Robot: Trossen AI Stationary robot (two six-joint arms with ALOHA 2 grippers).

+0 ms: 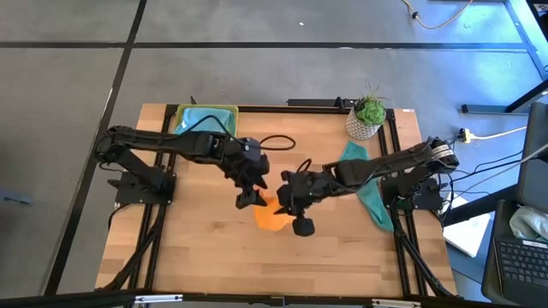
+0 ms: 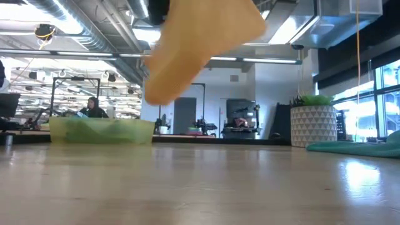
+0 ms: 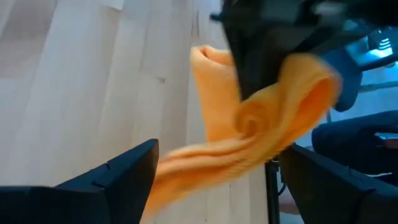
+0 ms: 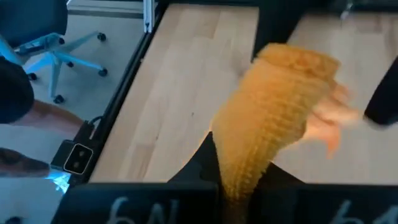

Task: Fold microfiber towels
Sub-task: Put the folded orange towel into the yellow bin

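An orange microfiber towel (image 1: 272, 216) hangs bunched over the middle of the table, in the low view (image 2: 200, 44) clear of the wood. My right gripper (image 1: 287, 204) reaches in from the table's right and is shut on it. My left gripper (image 1: 250, 195) stands open just left of it. In the left wrist view its two fingers (image 3: 124, 180) flank the towel's hanging, twisted end (image 3: 249, 143); whether they touch it I cannot tell. My right gripper pinches a bunched, several-layered part of the orange towel (image 4: 239, 165) between its two fingers. It comes from the table's right, slanting down. The towel is lifted clear of the table and droops slack away from the fingers in a crumpled roll.
A yellow-green tray (image 1: 229, 109) at the far left holds a light blue towel (image 1: 201, 120). A potted plant (image 1: 368, 115) stands at the far right. A teal towel (image 1: 370, 195) lies under my right arm at the right edge. The near half of the table is bare wood.
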